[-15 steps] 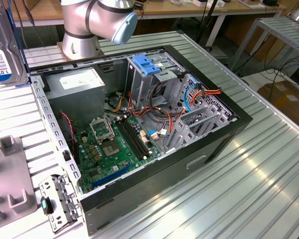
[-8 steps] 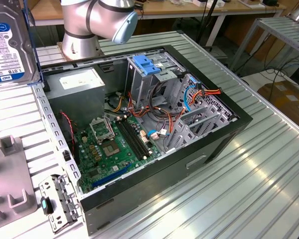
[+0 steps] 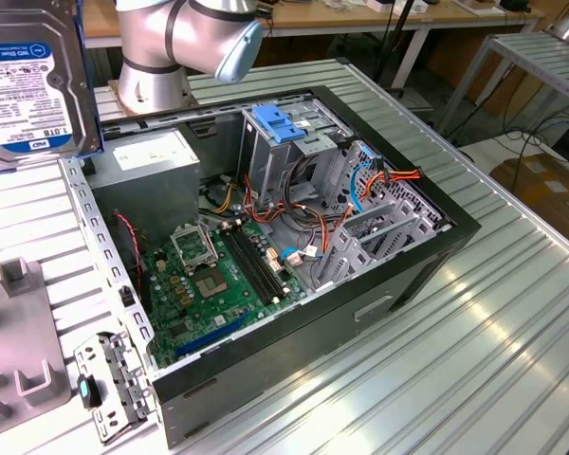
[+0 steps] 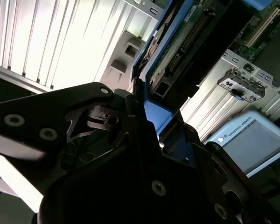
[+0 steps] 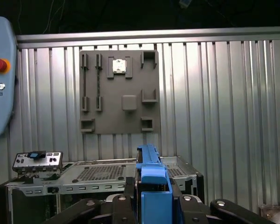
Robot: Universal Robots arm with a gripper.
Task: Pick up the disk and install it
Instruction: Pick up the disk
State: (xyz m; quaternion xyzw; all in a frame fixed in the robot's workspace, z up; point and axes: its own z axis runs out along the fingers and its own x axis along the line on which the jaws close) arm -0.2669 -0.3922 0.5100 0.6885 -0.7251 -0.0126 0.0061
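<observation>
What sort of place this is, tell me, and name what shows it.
Probably a robotics lab or workshop: a robot arm standing on a ribbed metal table, an opened desktop computer case, and workbenches behind. The gripper holds the disk.

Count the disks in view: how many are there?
1. The disk is at the exterior view's upper left; the first wrist view shows its blue rail clamped between the fingers. The case's cages may hide others.
</observation>
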